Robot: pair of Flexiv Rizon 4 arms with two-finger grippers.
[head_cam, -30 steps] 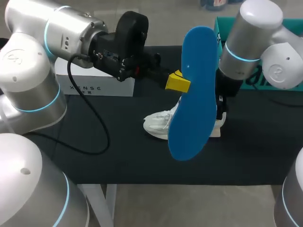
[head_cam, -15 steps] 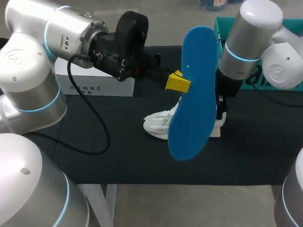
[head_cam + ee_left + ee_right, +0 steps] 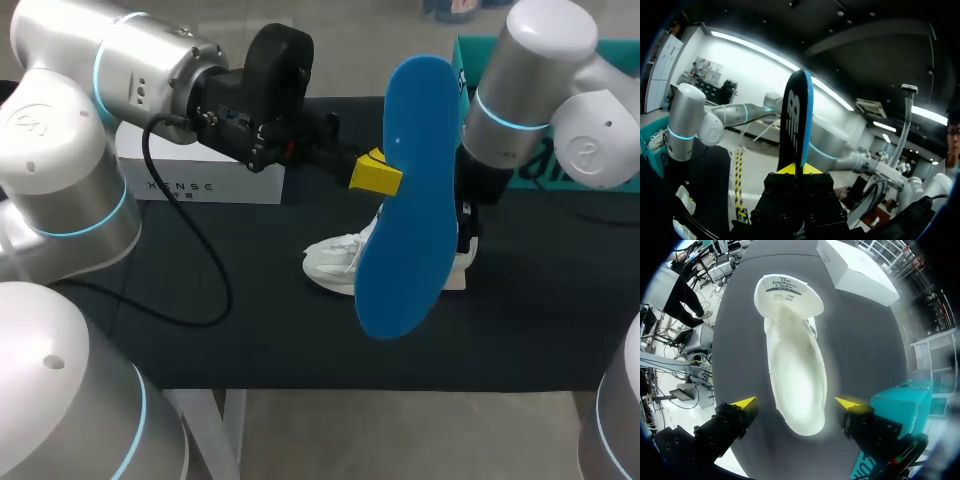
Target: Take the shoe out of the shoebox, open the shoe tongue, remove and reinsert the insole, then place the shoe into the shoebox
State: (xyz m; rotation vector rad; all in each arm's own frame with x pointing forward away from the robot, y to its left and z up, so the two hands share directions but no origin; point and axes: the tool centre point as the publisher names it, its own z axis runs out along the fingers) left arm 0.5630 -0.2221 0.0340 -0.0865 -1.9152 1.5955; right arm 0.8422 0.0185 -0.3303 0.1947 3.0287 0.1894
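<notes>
Insole (image 3: 410,200) is out, left gripper (image 3: 375,175) pinching it upright mid-frame. Right gripper (image 3: 796,402) hangs wide open over the shoe (image 3: 792,370) (touching nothing, I think). Next: feed it back in toe-first.

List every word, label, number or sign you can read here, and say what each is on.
White box, side: spaced dark capitals, partly behind a cable; not surely readable.
Shoe tongue's inside: a few lines of small black print, too small to trust.
Insole, dark underside: a white logo, no words.
Teal shoebox: white print, mostly hidden.
</notes>
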